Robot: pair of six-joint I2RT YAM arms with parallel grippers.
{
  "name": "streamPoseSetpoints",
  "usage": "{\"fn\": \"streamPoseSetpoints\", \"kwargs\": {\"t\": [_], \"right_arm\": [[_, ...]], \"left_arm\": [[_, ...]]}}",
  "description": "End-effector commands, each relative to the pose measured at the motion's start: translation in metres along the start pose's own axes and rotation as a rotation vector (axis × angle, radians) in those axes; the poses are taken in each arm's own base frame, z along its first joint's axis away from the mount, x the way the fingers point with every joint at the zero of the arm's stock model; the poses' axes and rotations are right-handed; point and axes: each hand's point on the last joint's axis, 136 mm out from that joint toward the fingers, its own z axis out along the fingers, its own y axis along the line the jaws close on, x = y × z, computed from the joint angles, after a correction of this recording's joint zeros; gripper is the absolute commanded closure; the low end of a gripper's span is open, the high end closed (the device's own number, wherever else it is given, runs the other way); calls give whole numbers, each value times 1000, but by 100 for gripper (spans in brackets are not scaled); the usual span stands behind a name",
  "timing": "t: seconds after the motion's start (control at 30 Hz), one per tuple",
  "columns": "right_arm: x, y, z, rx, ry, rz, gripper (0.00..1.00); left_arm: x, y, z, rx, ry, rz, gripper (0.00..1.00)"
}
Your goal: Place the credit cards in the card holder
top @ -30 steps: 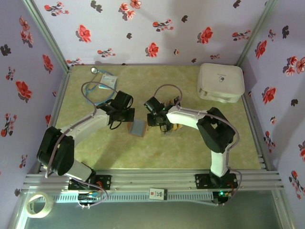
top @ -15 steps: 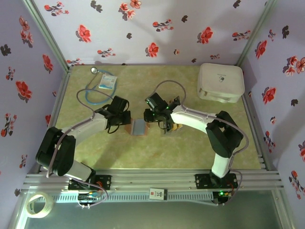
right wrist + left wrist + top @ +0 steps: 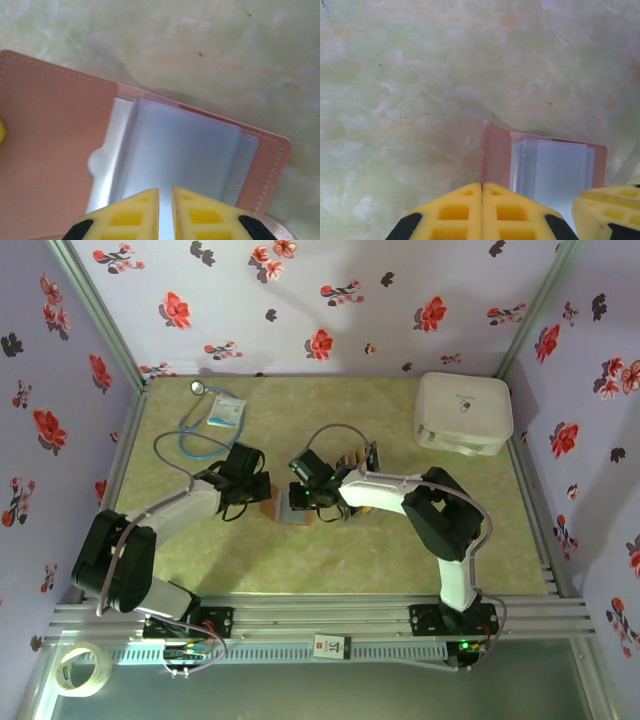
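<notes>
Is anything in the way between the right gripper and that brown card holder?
Nothing visible. The right gripper hangs over the clear pocket of the card holder, only bare plastic before it. The left gripper pinches its flap, off to the side.

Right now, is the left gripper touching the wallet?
Touching. In the left wrist view, the wallet flap runs into the seam of the shut left gripper.

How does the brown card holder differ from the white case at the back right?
The card holder is reddish-brown with a grey clear pocket; the white case is plain white. The card holder is small and flat, the white case far bigger and bulkier. The card holder lies open between the arms; the white case sits shut at the far right. Both rest on the green table.
</notes>
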Motion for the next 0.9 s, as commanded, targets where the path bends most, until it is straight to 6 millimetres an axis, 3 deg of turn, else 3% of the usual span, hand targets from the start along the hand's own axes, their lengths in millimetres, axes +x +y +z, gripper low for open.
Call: {"fn": "streamPoseSetpoints", "kwargs": {"t": [0.0, 0.17, 0.2, 0.57, 0.87], "right_arm": [[5, -25, 11, 58, 0, 42, 88], [13, -34, 17, 72, 15, 55, 88], [13, -34, 18, 72, 17, 54, 88], [19, -41, 22, 96, 39, 55, 88], [20, -40, 23, 95, 49, 53, 88]], "left_arm": [[1, 10, 1, -20, 4, -17, 91], [7, 30, 7, -131, 34, 31, 56], [9, 34, 8, -156, 47, 41, 54], [24, 66, 18, -392, 134, 162, 46], [39, 65, 31, -436, 173, 226, 40]]}}
